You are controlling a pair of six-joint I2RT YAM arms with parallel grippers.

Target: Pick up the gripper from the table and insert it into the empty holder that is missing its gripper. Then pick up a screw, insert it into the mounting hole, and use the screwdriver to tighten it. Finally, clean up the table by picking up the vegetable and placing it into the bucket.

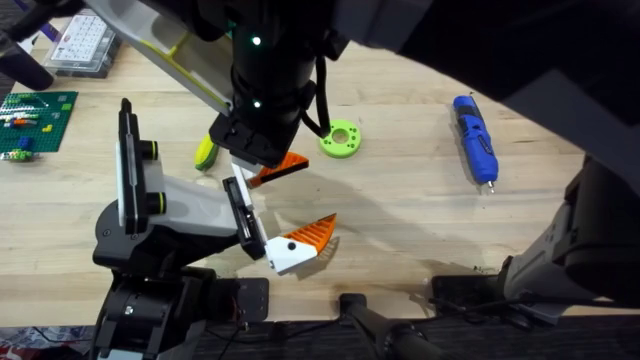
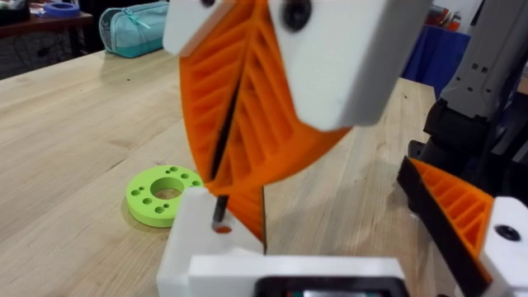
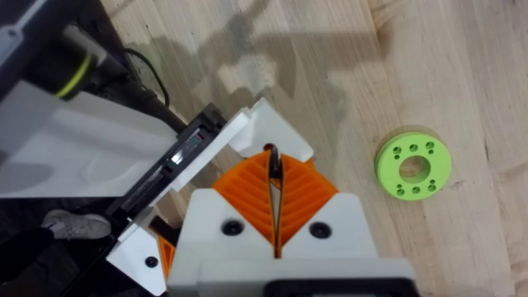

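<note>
The holder (image 1: pixel 175 200), grey-white with a black rail, sits on my left arm at the lower left. It carries one orange finger (image 1: pixel 312 238) and the orange gripper (image 1: pixel 278 168), whose white base (image 3: pixel 264 132) is seated at the rail's end. These two stand wide apart, so my left gripper (image 1: pixel 295 205) is open. My right gripper (image 3: pixel 273 161) reaches across, shut on a thin black screw (image 2: pixel 221 202). The screw's tip is at the hole in that white base. The blue screwdriver (image 1: pixel 475 140) lies far right. The yellow-green vegetable (image 1: pixel 207 152) lies beside the holder. The bucket is out of view.
A green ring (image 1: pixel 340 138) with holes lies just right of the right gripper. A green brick plate (image 1: pixel 35 115) and a clear parts box (image 1: pixel 85 40) sit at the far left. Bare wood stretches between the ring and the screwdriver.
</note>
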